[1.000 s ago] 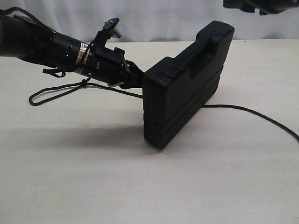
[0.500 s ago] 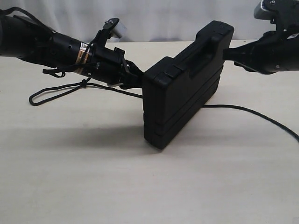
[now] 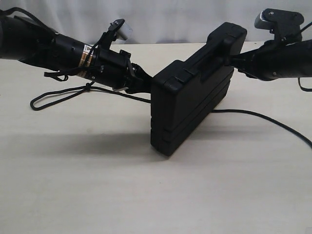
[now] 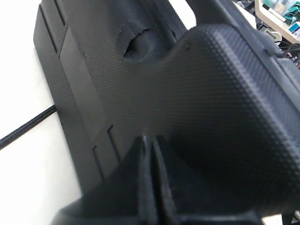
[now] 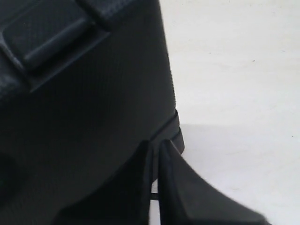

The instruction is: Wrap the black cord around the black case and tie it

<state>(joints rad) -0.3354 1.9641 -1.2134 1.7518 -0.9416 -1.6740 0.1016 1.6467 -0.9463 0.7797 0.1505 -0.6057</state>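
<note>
Black case point(image 3: 190, 105) is standing edgewise on the bench point(image 3: 97, 185). Left gripper point(image 4: 149, 145) and right gripper point(image 5: 154, 147), both clenched, are touching its ends.

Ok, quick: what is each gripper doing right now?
Left gripper: closed, tips against the case, nothing visibly pinched between them.
Right gripper: closed, tips against the opposite end of the case, nothing visibly pinched.

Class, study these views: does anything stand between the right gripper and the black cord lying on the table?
Nothing visible does. The right gripper, shut, sits at the handle end of the black case; the black cord runs across the table nearer the camera, with no object between them.
</note>
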